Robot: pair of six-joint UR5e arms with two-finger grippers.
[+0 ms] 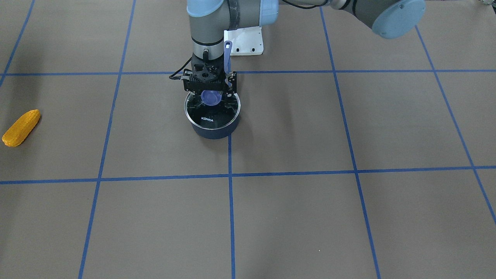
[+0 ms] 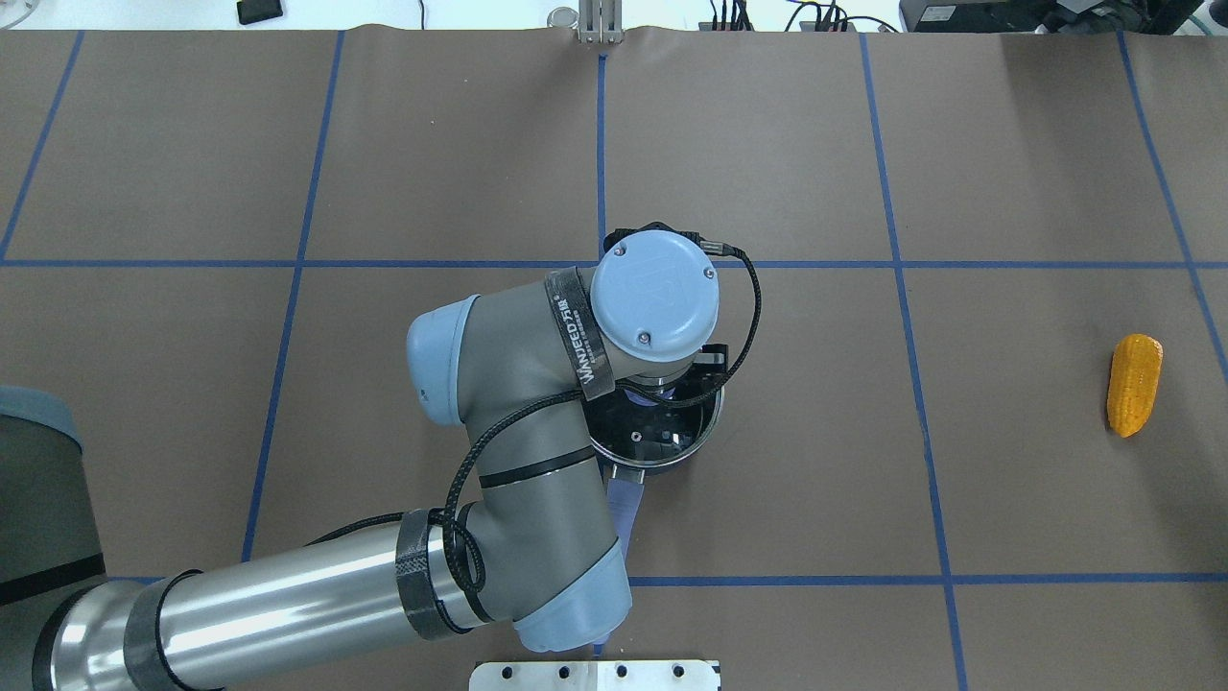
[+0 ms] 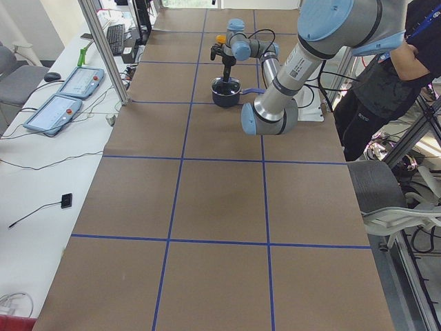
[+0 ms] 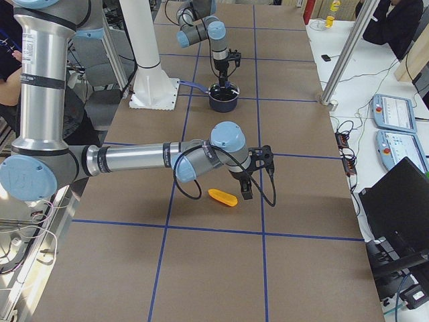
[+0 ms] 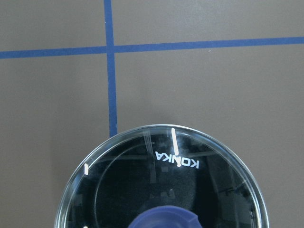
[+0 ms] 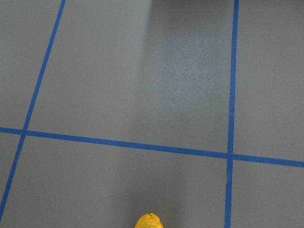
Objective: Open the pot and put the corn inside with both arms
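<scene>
The dark navy pot (image 1: 213,131) stands mid-table with its glass KONKA lid (image 1: 207,119) on it and its purple handle (image 1: 227,54) pointing toward the robot base. My left gripper (image 1: 211,101) is down on the lid, open, with a finger on each side of the purple knob (image 1: 211,97). The left wrist view shows the lid (image 5: 175,161) and the knob's edge (image 5: 164,219). The corn (image 1: 21,128) lies on the table far on my right side (image 2: 1134,384). My right gripper (image 4: 253,180) hovers near the corn (image 4: 222,197); I cannot tell whether it is open or shut.
The white base plate (image 1: 248,42) lies behind the pot. Blue tape lines grid the brown table. A side table with teach pendants (image 4: 392,111) runs along the far edge. A person (image 3: 386,76) stands beside the robot.
</scene>
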